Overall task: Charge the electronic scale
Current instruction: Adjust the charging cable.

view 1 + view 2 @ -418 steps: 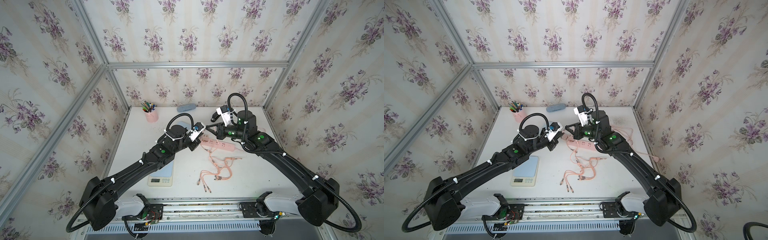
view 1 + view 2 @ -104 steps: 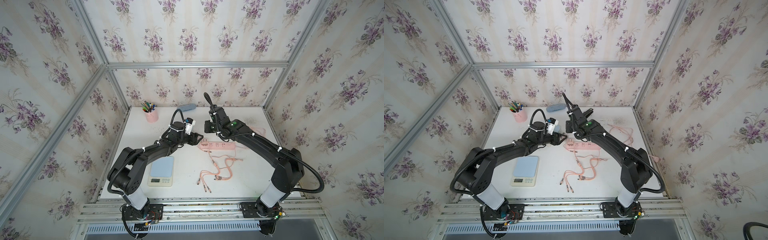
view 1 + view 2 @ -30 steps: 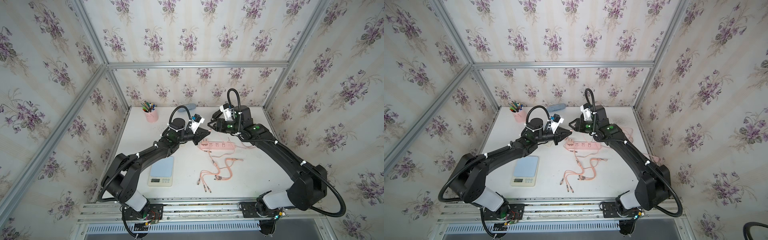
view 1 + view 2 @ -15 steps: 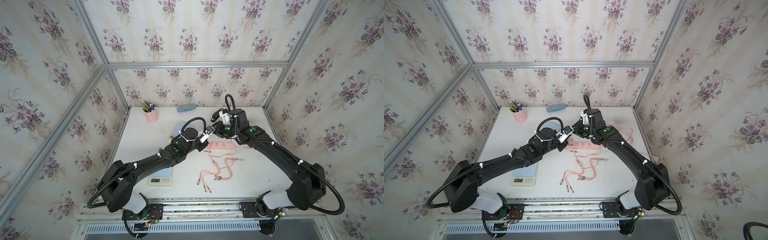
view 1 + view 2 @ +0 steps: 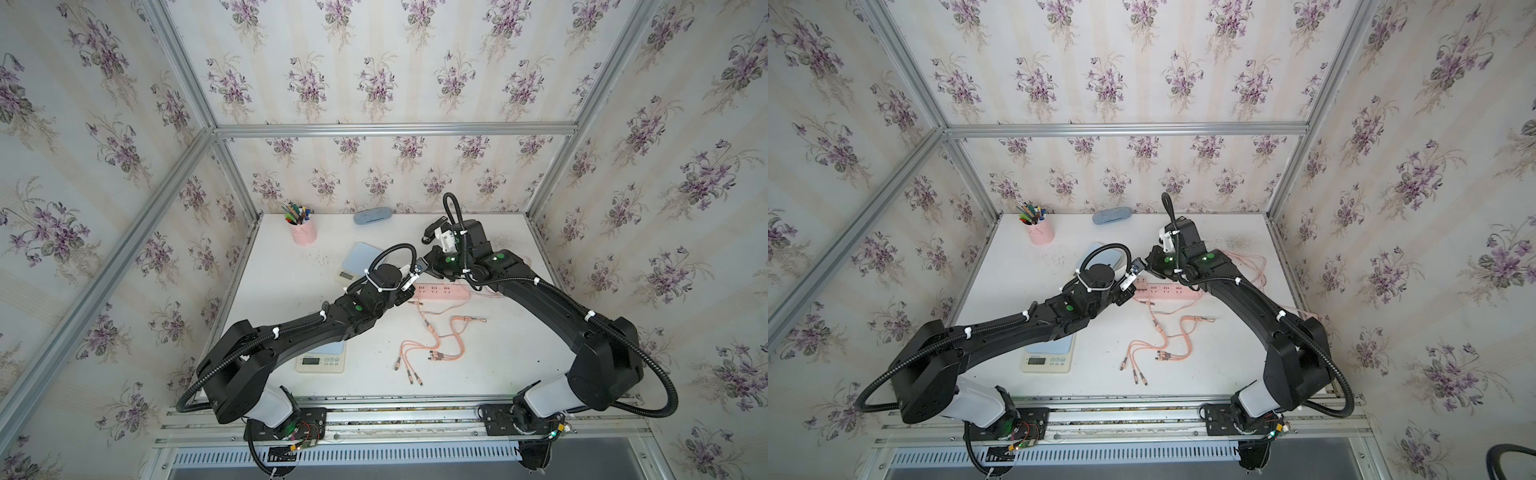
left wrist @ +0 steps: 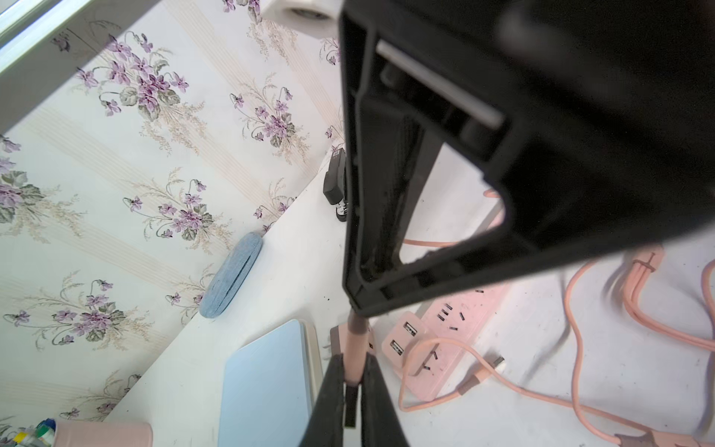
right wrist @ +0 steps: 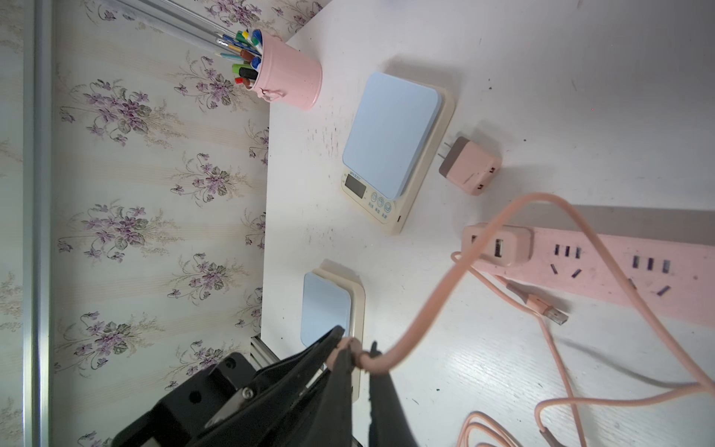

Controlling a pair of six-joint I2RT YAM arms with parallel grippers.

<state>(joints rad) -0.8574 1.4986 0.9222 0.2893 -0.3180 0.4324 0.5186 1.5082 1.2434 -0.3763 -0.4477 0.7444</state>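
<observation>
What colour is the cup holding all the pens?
The pen cup is pink, clearest in the right wrist view.

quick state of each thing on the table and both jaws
left gripper: jaws shut on cable end
right gripper: jaws shut on pink cable
usb plug: loose on table, unplugged
power strip: one charger plugged in
plugged charger: both ports empty
spare charger: lying loose
back scale: flat, port empty
front scale: flat, partly under left arm
pen cup: upright

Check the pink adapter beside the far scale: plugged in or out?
Out. The adapter lies flat on the table, prongs bare and pointing at the scale, apart from the power strip.
</observation>
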